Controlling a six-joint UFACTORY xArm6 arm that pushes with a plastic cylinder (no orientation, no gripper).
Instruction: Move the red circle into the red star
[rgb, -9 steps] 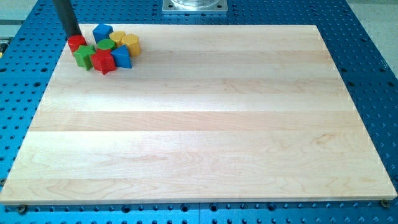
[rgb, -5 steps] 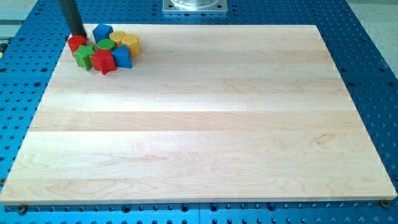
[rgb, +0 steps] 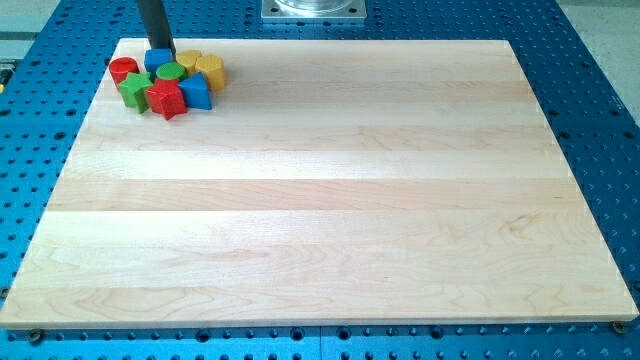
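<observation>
Looking at the far left corner of the counter (rgb: 330, 200), I see all the blocks bunched in one tight cluster. My tip (rgb: 161, 50) sits at the cluster's 12 o'clock edge, right against the top of a blue cube. This rig has no end effector that opens or closes, only the straight dark rod, so there is nothing apart, together or clamped to report.

The red circle (rgb: 123, 69) lies at the cluster's 9 o'clock end, at about 8 o'clock from my tip and near it but not touching. The red star (rgb: 165, 99) is at the cluster's 6 o'clock side, at 4 o'clock from the red circle. Between those two sits a green star (rgb: 134, 88), touching both as far as I can tell.

A green circle (rgb: 170, 72) is in the middle of the cluster. A second blue block (rgb: 196, 92) rests just beside the red star at its 3 o'clock. Two yellow blocks close the 2 o'clock end: one (rgb: 188, 60) nearer my tip, the other (rgb: 211, 71) outermost.
</observation>
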